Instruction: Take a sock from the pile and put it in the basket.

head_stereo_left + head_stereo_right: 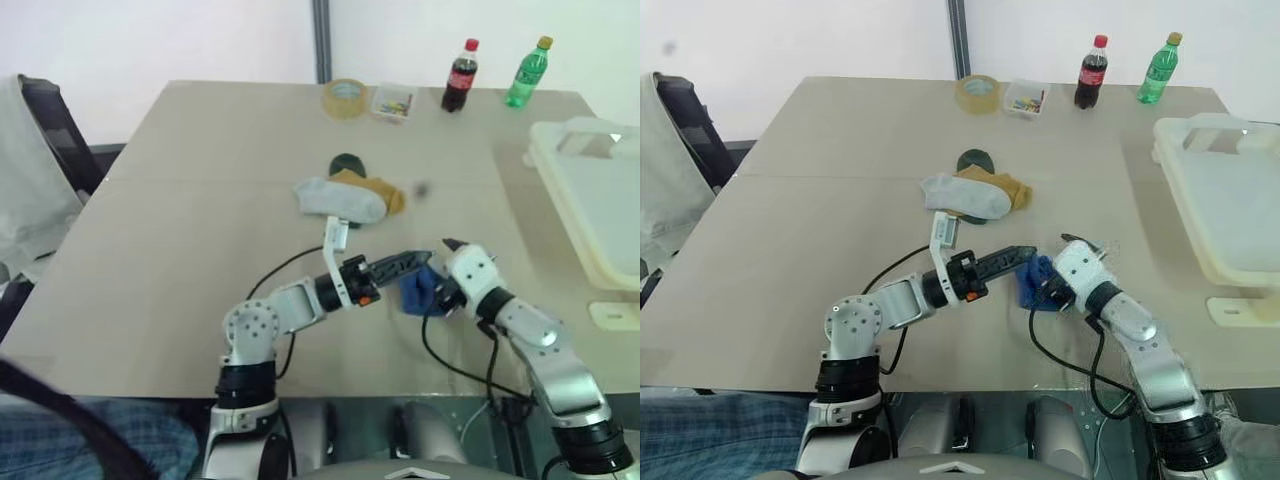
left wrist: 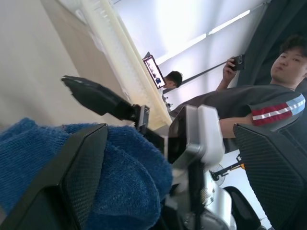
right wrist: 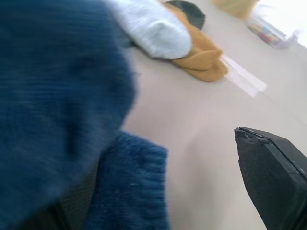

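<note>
Right now both arms meet over the near middle of the tan table [image 1: 200, 200], with a royal blue sock [image 1: 418, 291] bunched between them. Left gripper [image 1: 415, 262] reaches across toward the right arm, its black fingers spread wide, and in the left wrist view one finger [image 2: 81, 167] sits pressed into the blue knit while the other stands well apart from it. Right gripper [image 1: 445, 285] points in toward the left one, jaws just as wide; in its own wrist view the sock drapes over one finger and the other finger [image 3: 273, 172] stands clear of the fabric above bare tabletop. Whether either gripper truly bears the sock's weight, I cannot tell; the cloth touches a finger of each. Beyond the two grippers, farther up the table, lies what is left of the pile [image 1: 350, 195]: a light grey sock [image 1: 340, 200] on top, a mustard yellow sock [image 1: 378, 190] just beside and partly under it, a dark green sock [image 1: 346, 162] peeking out behind. Out past the right gripper, at the right edge of the table, sits the cream-white basket [image 1: 560, 190] with its thick rolled rim, well apart from the sock. Far beyond the pile stand a roll of tape [image 1: 345, 97], a small clear box of coloured bits [image 1: 392, 102], a cola bottle [image 1: 459, 77] and a green bottle [image 1: 527, 73]. Behind the right arm, the left wrist view catches a seated person [image 2: 268, 96] holding up a phone.
</note>
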`<state>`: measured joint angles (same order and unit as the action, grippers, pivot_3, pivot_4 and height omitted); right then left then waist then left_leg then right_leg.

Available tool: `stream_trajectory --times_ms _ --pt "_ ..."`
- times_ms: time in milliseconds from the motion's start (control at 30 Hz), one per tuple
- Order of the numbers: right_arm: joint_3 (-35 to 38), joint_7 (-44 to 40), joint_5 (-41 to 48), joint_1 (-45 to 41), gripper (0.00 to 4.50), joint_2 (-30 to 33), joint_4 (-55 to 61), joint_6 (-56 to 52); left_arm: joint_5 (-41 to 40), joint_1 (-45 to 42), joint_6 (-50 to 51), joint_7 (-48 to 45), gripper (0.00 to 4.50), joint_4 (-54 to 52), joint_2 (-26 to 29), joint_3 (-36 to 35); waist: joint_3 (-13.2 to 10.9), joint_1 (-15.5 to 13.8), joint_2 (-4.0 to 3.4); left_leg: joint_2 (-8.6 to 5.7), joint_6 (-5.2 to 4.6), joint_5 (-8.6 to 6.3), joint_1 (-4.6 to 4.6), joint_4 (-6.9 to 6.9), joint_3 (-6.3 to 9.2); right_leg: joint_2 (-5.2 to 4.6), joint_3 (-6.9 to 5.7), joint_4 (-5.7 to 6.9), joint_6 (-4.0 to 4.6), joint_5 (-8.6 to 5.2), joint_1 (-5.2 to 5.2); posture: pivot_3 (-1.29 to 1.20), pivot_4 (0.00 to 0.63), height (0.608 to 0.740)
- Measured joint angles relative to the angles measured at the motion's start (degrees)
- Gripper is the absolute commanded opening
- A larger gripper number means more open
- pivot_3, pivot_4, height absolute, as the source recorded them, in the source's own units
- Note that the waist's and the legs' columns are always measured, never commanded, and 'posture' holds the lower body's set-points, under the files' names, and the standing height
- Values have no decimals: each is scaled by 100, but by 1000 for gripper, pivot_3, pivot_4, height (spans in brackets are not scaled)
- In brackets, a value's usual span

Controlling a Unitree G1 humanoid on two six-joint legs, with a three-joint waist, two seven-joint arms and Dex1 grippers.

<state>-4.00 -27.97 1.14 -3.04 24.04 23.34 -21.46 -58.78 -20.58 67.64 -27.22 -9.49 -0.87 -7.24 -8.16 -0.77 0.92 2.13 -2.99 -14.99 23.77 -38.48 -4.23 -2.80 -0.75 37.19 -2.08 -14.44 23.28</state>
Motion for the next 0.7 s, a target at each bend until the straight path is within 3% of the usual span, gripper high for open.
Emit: stream_trajectory --times_ms 367,533,700 --pt "1725 -303 1430 150 4500 410 295 -1225 15 -217 -206 -23 4457 244 -22 198 -2 -10 -1 -3 -16 -9 1 0 0 3 0 0 0 0 0 0 150 735" --pt "2631 -802 3113 613 4500 681 886 -2238 148 -491 -450 -134 4457 640 -150 445 -4 1 -1 -2 -22 -13 1 0 -1 5 0 0 -1 0 0 0 150 735" --pt "2931 -756 4537 725 4500 781 1369 -3053 303 -585 -585 -224 4457 915 -193 572 -5 12 0 1 -25 -14 -2 -1 2 7 3 8 0 0 0 0 150 735"
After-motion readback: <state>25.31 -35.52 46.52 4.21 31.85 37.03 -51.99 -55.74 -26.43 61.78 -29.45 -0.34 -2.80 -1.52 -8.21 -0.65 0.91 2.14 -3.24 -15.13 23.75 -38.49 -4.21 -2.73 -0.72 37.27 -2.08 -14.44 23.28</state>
